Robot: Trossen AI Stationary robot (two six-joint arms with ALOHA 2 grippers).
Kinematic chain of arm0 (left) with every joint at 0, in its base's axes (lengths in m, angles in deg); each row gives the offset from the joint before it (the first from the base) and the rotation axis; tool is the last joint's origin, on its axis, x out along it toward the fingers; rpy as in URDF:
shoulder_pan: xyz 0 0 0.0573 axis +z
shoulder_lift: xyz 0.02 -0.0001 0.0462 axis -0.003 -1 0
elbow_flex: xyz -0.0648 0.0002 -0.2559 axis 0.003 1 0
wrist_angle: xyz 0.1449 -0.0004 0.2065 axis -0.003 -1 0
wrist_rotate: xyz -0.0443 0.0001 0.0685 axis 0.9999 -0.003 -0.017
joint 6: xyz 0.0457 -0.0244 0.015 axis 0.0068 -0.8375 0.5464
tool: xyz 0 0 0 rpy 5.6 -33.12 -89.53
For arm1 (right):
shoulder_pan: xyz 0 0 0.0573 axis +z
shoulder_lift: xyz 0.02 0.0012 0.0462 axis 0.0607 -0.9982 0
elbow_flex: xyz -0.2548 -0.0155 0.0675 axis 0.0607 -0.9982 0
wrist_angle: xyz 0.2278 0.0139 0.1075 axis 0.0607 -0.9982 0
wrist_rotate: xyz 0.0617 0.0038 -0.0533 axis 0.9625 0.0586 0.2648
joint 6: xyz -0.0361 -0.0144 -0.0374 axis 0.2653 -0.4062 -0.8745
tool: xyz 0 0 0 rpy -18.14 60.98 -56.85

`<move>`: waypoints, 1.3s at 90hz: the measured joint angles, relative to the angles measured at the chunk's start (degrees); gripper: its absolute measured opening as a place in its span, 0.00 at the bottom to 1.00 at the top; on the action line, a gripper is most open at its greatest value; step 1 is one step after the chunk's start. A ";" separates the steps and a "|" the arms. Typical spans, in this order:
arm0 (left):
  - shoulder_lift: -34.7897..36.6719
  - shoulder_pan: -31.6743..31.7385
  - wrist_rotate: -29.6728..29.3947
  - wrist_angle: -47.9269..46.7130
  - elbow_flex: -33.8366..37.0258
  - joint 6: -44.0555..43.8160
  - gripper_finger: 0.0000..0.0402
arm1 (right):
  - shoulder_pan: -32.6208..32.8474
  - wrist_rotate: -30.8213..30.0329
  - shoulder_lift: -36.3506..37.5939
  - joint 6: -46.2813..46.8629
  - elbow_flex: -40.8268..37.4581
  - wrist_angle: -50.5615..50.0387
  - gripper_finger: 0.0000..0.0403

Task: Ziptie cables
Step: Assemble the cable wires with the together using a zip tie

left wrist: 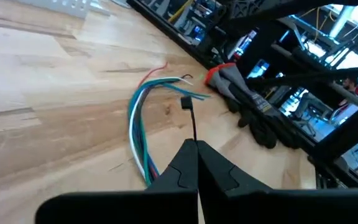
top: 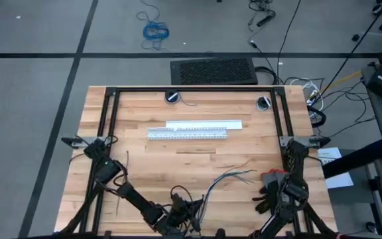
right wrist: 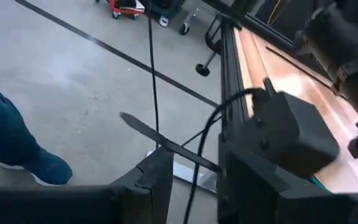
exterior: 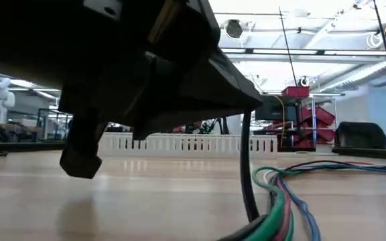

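The cables [top: 227, 179] lie on the wood right of the table's middle, a slim bundle of blue, green, white and red wires [left wrist: 138, 118] with splayed far ends; the low view shows them close up [exterior: 280, 207]. My left gripper [left wrist: 196, 144] is at the near edge [top: 192, 214], right beside the bundle's near end, shut on a thin dark ziptie [left wrist: 191, 121]. A thin dark strip [top: 127, 160] lies on the table's left part. My right gripper [right wrist: 194, 180] is at the near right, pointing off the table toward the floor, its fingers apart. My left gripper pinches the ziptie's strip [left wrist: 194, 134] between its two shut fingertips, a short way behind the head. The strip sticks straight out ahead of the fingers. Its head end [left wrist: 186, 103] stands free above the table, close to the wires' near ends.
A white slotted duct [top: 188, 133] and a white bar [top: 204, 124] lie across the table's middle. Black gloves with a red cuff [top: 270, 189] lie right of the cables. The black frame [top: 111, 119] rims the table. A person's leg and shoe [right wrist: 17, 149] show on the floor.
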 joint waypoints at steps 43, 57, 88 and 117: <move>0.00 -0.04 -0.01 0.04 0.00 11.46 0.00 | 0.01 -2.30 -0.19 5.78 0.06 -2.24 0.01; 0.00 -0.03 0.00 0.07 0.00 21.11 0.00 | 0.24 -3.51 -0.16 6.08 0.06 -3.14 0.00; 0.68 0.70 -1.64 2.30 0.02 36.98 0.00 | -0.56 -6.24 5.89 11.32 0.08 -20.47 0.00; 0.76 1.89 -0.59 9.66 0.00 56.71 0.00 | -3.61 -5.45 8.45 25.64 0.08 -44.56 0.00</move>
